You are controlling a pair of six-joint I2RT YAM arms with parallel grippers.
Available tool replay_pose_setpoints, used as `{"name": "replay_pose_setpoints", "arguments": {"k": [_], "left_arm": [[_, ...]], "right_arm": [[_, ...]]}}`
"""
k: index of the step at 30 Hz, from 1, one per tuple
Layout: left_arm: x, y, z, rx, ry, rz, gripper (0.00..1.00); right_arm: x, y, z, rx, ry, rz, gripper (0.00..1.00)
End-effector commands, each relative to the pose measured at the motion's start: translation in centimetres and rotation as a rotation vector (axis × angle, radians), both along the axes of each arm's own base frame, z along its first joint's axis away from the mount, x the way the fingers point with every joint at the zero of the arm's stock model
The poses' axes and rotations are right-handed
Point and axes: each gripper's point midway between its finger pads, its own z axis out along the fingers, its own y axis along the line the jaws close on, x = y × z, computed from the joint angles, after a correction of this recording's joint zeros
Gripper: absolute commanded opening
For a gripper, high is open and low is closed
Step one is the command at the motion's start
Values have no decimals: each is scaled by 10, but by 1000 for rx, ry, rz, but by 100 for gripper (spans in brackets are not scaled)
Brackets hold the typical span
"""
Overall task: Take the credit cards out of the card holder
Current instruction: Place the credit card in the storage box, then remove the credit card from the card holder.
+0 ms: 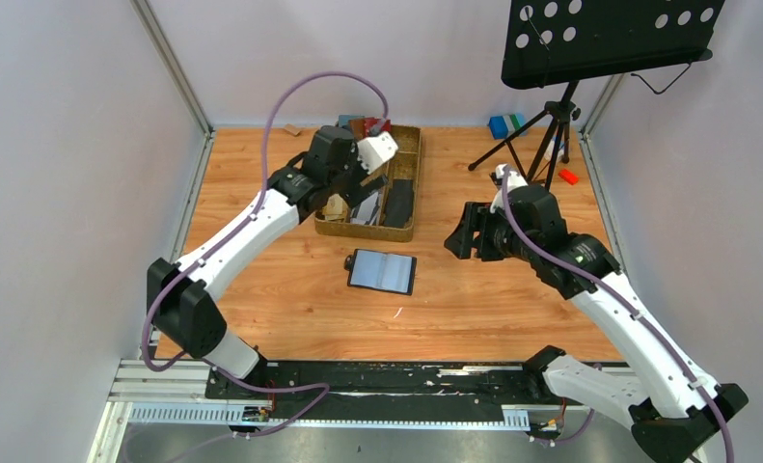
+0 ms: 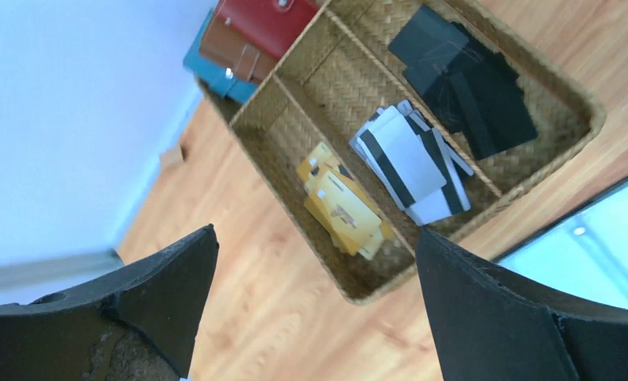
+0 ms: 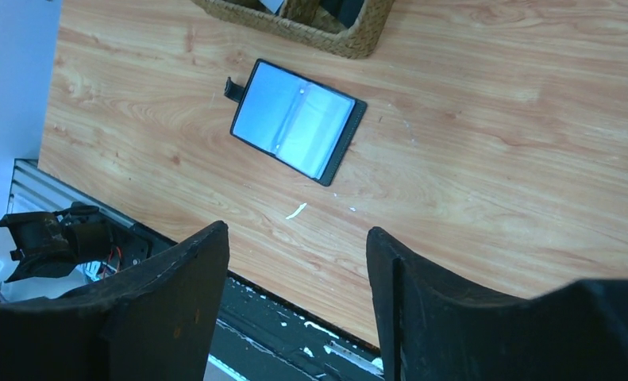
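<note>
Okay, my left jaws hang directly above the shallow woven wicker basket [image 1: 387, 234], spread wide with nothing between them. Small whitish credit cards [image 2: 410, 159] with black stripes lie in a loose fanned pile in the basket's middle long compartment, flat on the weave. Yellow cards [image 2: 344, 210] sit in the long compartment on one side of them. Flat black pieces [image 2: 461, 79] sit in the one on the other side. Red, brown and blue wallets [image 2: 251, 36] are bunched in the basket's far end section. The small black folding card holder [image 1: 382, 271] lies opened flat on the light wood counter [image 1: 290, 309], just in front of the basket's near rim and not touching it. Its grey-blue sleeve pages face up, and the closure tab sticks out on its left edge. I cannot tell if any card sits in the sleeves. My right jaws hover off the counter, well to the right of the basket, pointing leftward, partly parted and empty.
</note>
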Motion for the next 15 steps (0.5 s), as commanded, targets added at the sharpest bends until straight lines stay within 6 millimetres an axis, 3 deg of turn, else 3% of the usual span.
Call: {"name": "replay_pose_setpoints", "arguments": {"k": [1,4,7,10,15], "left_arm": [[-27,26,-10,-239,195,411,100],[-54,34,-35,-274,386,543,100],[-91,27,-73,-341,568,570,100],[-121,21,-96,-444,661,567,99],[-142,34,-120,-482,664,616,98]], "right_arm": [[8,25,1,112,8,40,67],[10,36,-10,167,45,49,76],[8,45,-41,182,156,50,83],[4,58,-71,184,257,114,84],[14,70,-113,190,374,78,80]]}}
